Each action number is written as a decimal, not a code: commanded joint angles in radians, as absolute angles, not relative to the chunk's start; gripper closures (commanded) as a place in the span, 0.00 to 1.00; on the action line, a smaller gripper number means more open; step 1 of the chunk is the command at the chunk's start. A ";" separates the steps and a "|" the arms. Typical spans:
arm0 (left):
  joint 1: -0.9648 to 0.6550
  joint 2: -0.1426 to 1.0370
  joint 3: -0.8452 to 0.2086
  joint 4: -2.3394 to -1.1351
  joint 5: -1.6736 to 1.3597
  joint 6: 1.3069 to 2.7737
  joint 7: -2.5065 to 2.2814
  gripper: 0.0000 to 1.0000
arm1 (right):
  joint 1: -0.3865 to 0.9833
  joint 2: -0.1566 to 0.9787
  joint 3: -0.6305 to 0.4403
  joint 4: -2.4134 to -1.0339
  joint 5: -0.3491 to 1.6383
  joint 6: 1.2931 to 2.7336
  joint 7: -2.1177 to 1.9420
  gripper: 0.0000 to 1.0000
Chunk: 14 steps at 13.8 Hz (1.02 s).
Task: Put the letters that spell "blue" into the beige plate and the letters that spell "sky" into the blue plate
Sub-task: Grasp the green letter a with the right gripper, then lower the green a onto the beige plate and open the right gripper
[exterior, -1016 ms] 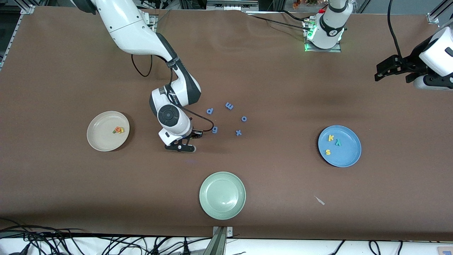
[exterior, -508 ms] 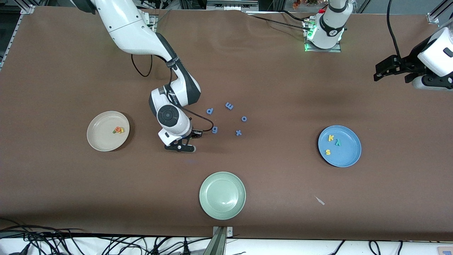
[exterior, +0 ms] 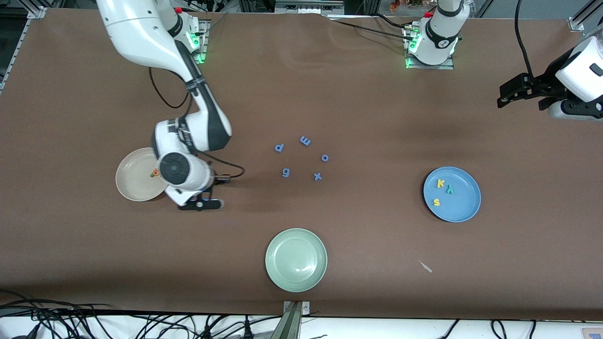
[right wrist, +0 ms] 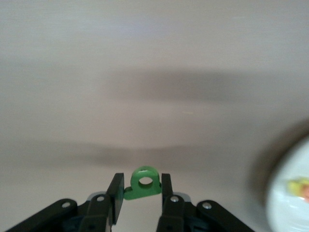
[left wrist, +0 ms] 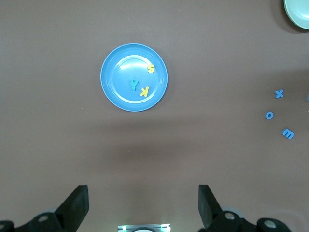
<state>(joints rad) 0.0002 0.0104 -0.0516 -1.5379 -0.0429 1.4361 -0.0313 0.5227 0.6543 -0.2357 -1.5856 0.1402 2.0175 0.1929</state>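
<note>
right claw (right wrist: 139,191) clamped on the green "b" (right wrist: 143,183) between its fingers, just beside the beige plate (exterior: 132,176); left claw (left wrist: 143,208) wide open

beige plate (exterior: 134,176): part hidden by right arm | its letters (right wrist: 300,186): blurred, unreadable

**Brown surface, cables along the edges**

A matte brown surface (exterior: 358,94) fills nearly the whole front view, evenly lit with soft shadows. Aluminium frame rails (exterior: 33,12) show at its corners. Black cables (exterior: 70,320) tangle along the edge nearest the camera, over a pale floor. A metal bracket (exterior: 294,315) sits mid-edge there.
</note>
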 commanded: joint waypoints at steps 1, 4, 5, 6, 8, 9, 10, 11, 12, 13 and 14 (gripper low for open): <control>-0.002 0.025 -0.054 -1.502 -0.046 1.410 -0.037 0.00 | 0.526 0.614 -0.322 -1.640 0.144 1.961 0.106 0.76; -0.002 0.025 -0.061 -1.502 -0.044 1.408 -0.038 0.00 | 0.502 0.632 -0.394 -1.640 0.143 1.919 0.046 0.75; -0.002 0.025 -0.061 -1.502 -0.044 1.408 -0.037 0.00 | 0.474 0.632 -0.396 -1.640 0.143 1.916 -0.006 0.75; -0.002 0.025 -0.061 -1.502 -0.044 1.408 -0.037 0.00 | 0.433 0.632 -0.396 -1.640 0.143 1.916 -0.056 0.75; 0.000 0.025 -0.061 -1.502 -0.044 1.404 -0.037 0.00 | 0.378 0.643 -0.396 -1.638 0.143 1.917 -0.132 0.72; 0.000 0.025 -0.061 -1.502 -0.044 1.402 -0.037 0.00 | 0.370 0.644 -0.396 -1.637 0.146 1.917 -0.133 0.68; 0.000 0.025 -0.061 -1.502 -0.044 1.402 -0.037 0.00 | 0.368 0.646 -0.396 -1.637 0.146 1.917 -0.130 0.57; 0.000 0.025 -0.061 -1.502 -0.044 1.402 -0.037 0.00 | 0.368 0.647 -0.396 -1.637 0.147 1.916 -0.123 0.18; 0.000 0.025 -0.061 -1.502 -0.044 1.402 -0.037 0.00 | 0.371 0.644 -0.396 -1.635 0.147 1.913 -0.120 0.00; 0.000 0.025 -0.061 -1.502 -0.044 1.402 -0.037 0.00 | 0.382 0.640 -0.394 -1.629 0.147 1.890 -0.120 0.00; 0.000 0.025 -0.061 -1.502 -0.044 1.402 -0.037 0.00 | 0.388 0.635 -0.391 -1.612 0.149 1.853 -0.114 0.00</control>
